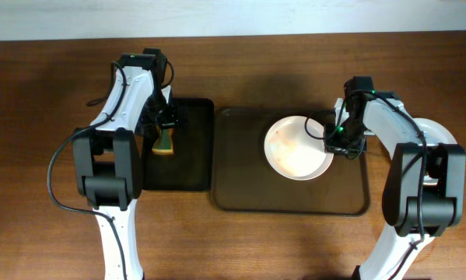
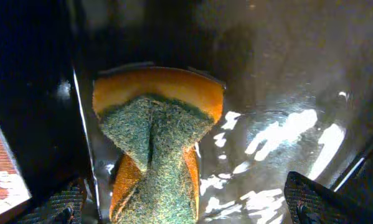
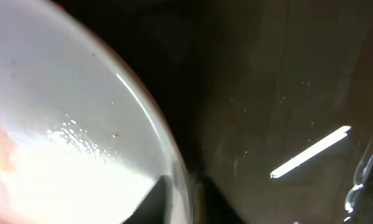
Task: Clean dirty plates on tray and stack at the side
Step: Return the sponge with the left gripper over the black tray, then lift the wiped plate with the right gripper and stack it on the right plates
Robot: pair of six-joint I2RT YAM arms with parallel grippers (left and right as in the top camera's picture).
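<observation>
One dirty plate [image 1: 295,148], white with faint orange-red smears, lies on the right half of the dark brown tray [image 1: 240,194]. My right gripper [image 1: 335,144] is at the plate's right rim. In the right wrist view its fingers [image 3: 183,199] are closing on the rim of the plate [image 3: 61,124], one finger inside and one outside, over the tray [image 3: 286,93]. My left gripper [image 1: 164,128] is open over an orange sponge with a green scouring side [image 1: 164,141]. In the left wrist view the sponge [image 2: 155,143] lies between the spread fingertips [image 2: 183,208], untouched.
The sponge rests on a smaller black tray [image 1: 182,171], wet and shiny in the left wrist view [image 2: 286,74], left of the brown tray. A plain white plate [image 1: 439,132] lies on the wooden table at the far right, partly under my right arm.
</observation>
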